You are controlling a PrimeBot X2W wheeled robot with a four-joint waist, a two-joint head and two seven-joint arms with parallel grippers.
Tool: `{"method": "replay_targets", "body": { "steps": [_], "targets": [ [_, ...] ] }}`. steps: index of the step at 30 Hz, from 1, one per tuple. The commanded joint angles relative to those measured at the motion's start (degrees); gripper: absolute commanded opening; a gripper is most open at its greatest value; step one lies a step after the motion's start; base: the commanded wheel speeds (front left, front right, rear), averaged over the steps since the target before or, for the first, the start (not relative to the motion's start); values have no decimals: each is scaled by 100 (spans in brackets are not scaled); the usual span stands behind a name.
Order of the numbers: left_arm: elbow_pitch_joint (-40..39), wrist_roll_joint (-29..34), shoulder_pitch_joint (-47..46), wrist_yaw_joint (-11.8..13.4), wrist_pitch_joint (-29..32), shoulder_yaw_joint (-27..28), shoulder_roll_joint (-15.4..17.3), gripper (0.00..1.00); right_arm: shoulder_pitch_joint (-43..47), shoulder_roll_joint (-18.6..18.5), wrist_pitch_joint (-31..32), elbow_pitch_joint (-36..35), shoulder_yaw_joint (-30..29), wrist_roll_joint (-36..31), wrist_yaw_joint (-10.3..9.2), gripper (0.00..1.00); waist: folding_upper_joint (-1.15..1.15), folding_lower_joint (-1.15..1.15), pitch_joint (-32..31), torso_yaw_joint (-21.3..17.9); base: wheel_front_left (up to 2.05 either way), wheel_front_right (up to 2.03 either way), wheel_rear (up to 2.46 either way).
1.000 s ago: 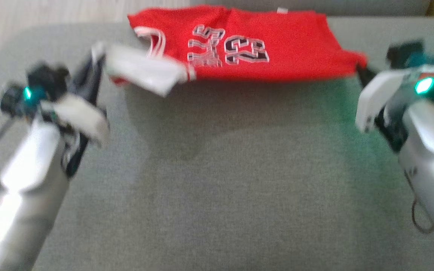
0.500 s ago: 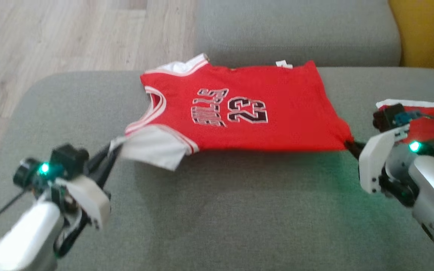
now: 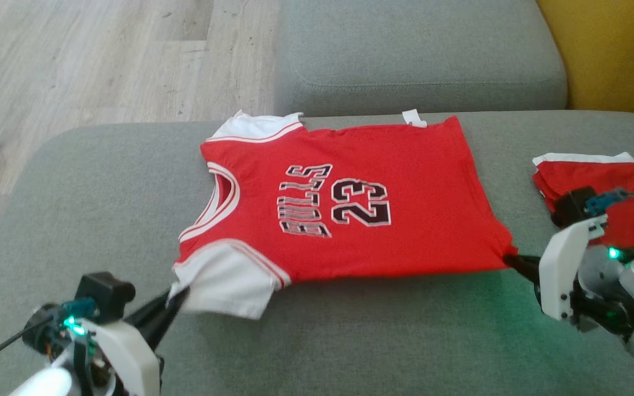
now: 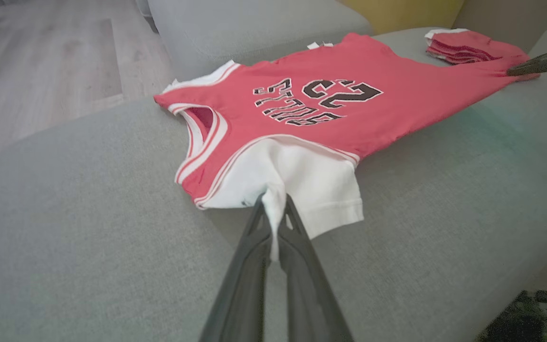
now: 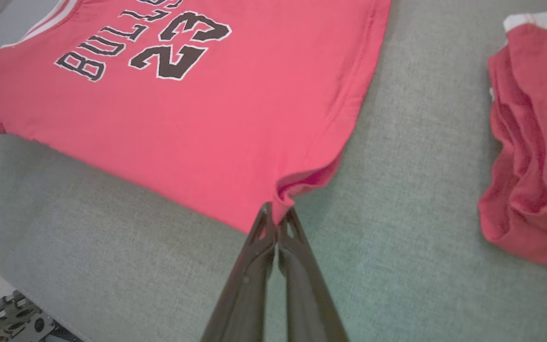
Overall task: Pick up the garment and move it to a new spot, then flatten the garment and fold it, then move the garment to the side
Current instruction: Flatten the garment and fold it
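At 7 o'clock in the head view, the left gripper is closed on the white sleeve of the jersey. The left wrist view shows a fold of this white cloth pinched between the two dark fingers, which lie almost together. The sleeve rises a little toward the fingertips.

At 4 o'clock in the head view, the right gripper is also closed and grips the near bottom corner of the jersey. In the right wrist view the red hem is bunched into a small fold exactly at the fingertips. Between both grippers the near edge of the jersey is pulled quite straight.

The jersey lies spread on the seat of the grey sofa, front side up, with "BULLS" and "23" running sideways. The neck opening points to 9 o'clock and the bottom hem to 3 o'clock. Its far edge is just beside the backrest at 12 o'clock, where the other sleeve and a small white label stick out.

At 3 o'clock from the jersey, apart from it, a folded garment, red with a white edge, lies on the same seat, partly behind the right wrist. Wooden floor shows at 10 o'clock, and a yellow surface at 1 o'clock.
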Motion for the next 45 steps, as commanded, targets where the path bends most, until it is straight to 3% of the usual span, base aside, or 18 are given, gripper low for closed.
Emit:
{"method": "replay_targets", "body": {
  "steps": [1, 9, 14, 29, 41, 42, 43, 44, 45],
  "targets": [
    [-309, -96, -245, 67, 113, 356, 322, 0, 4, -236, 54, -237, -113, 98, -4, 0, 0, 0, -5, -15, 0, 0, 0],
    [-1047, -197, -264, 333, 605, 445, 598, 0, 237, -416, 209, -802, -508, 205, -4, 0, 0, 0, 118, -86, 0, 0, 0],
    [-840, -99, -623, 338, 594, 474, 424, 0, 170, -230, 75, -853, -831, -41, -4, 0, 0, 0, 287, -118, 0, 0, 0],
    [979, 312, -2392, -274, 613, 373, -118, 0, -721, 647, -10, -244, -1528, -925, -4, 0, 0, 0, 1268, -207, 0, 0, 0],
    [2440, 950, -3702, -640, 516, -179, -609, 0, -1451, 1054, -63, 530, -1438, -1422, -4, 0, 0, 0, 1749, -248, 0, 0, 0],
    [2569, 997, -3796, -653, 490, -224, -651, 8, -1495, 1066, -74, 588, -1410, -1447, -4, 0, 0, 0, 1777, -247, 0, 0, 0],
    [2704, 1031, -3877, -662, 465, -260, -701, 55, -1545, 1071, -126, 652, -1403, -1490, -4, 14, 0, 0, 1800, -243, 0, 0, 0],
    [2842, 1035, -3945, -668, 441, -278, -768, 100, -1596, 1086, -221, 713, -1425, -1527, -4, 100, 0, 0, 1823, -237, 0, 0, 0],
    [2969, 1033, -4013, -671, 380, -276, -842, 100, -1639, 1124, -275, 812, -1484, -1513, -4, 100, 0, 0, 1842, -231, 0, 0, 0]
  ]
}}
